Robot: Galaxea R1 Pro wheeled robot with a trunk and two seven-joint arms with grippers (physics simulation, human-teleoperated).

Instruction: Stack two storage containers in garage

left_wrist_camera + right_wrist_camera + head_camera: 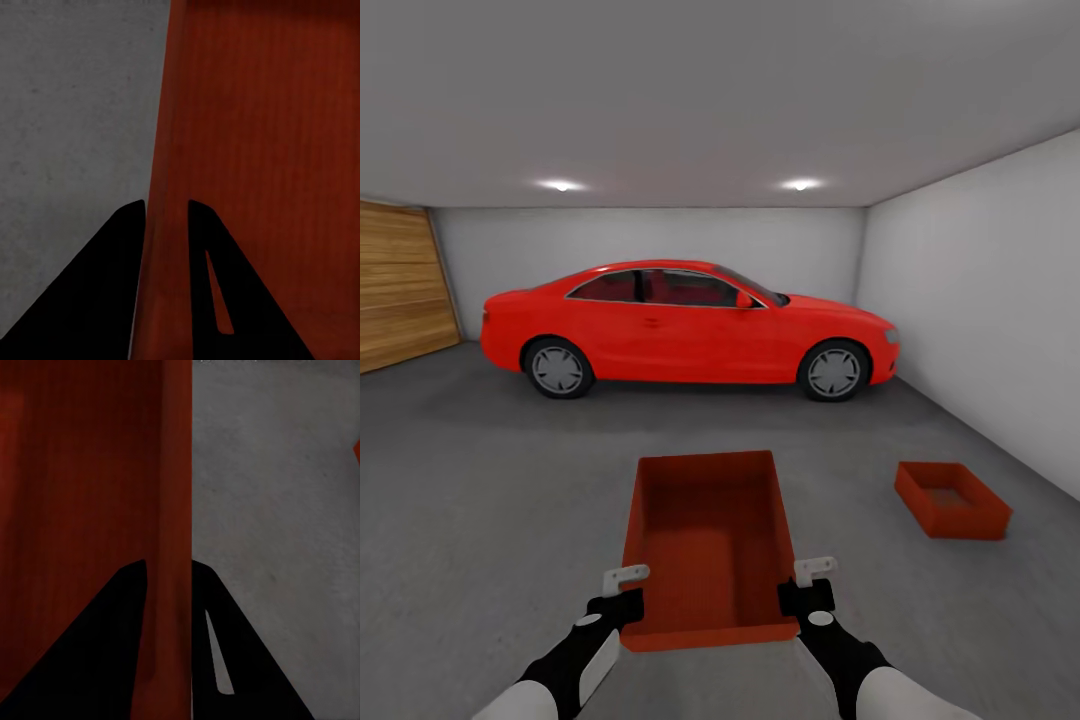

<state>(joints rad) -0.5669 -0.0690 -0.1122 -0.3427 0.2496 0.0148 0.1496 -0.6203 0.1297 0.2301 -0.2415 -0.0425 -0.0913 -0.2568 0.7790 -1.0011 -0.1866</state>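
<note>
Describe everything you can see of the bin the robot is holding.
The held bin is an orange-red rectangular box with thin plain walls, open-topped and empty, plastic-looking. It is held roughly level, above the grey floor, its long side pointing toward the car. The left gripper pinches its left wall and the right gripper its right wall, both near the closest end; each wrist view shows fingers straddling a wall. A second bin sits apart, to the right.

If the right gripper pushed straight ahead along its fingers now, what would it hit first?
Likely nothing new: the right gripper is shut on the held container wall, which runs ahead between its fingers; beyond that, seemingly the concrete floor.
</note>
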